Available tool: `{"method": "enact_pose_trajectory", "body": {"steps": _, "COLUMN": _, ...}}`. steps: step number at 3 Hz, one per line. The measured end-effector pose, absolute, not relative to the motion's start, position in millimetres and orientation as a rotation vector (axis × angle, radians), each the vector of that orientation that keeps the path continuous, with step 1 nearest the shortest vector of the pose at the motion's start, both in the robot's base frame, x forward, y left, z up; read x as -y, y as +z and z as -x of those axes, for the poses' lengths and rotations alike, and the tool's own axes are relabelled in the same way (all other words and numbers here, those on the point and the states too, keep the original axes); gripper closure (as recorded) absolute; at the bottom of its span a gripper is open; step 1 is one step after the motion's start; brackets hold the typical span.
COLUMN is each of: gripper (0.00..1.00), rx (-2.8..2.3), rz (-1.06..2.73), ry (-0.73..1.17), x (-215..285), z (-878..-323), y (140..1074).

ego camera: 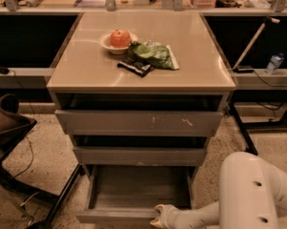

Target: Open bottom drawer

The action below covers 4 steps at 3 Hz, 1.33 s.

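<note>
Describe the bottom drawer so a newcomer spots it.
Under the beige cabinet top are three grey drawer fronts. The bottom drawer is the lowest, pulled out with its tray showing and the gripper at its front edge; the top front bears white scratches.

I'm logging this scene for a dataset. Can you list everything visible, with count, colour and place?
cabinet: one, beige top, centre
bowl: one, white, on the cabinet top, rear left
fruit: one, red-orange, in the bowl
bag: one, green, right of the bowl
packet: one, dark, in front of the bowl
top drawer: one, grey with white scratches, uppermost
middle drawer: one, plain grey, below it
bottom drawer: one, grey, lowest, pulled out
bottle: one, pale, ledge at far right
chair: one, brown, left edge
arm: one, white, lower right
claw: one, pale, at the bottom drawer's front edge
</note>
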<state>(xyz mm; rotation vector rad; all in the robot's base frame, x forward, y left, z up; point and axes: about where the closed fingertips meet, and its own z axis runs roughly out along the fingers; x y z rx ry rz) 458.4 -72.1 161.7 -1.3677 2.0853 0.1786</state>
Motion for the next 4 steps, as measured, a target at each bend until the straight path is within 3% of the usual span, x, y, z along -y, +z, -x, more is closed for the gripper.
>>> {"method": "enact_pose_trajectory", "body": {"steps": 2, "gripper": 1.0, "rx": -2.081, "rz": 1.375, "ry": 0.192, "x": 75.1, "z": -442.6, "y": 164.3}}
{"method": "enact_pose_trajectory", "body": {"steps": 4, "gripper": 0.58, "rx": -2.081, "rz": 1.375, "ry": 0.192, "x": 75.0, "z": -442.6, "y": 164.3}}
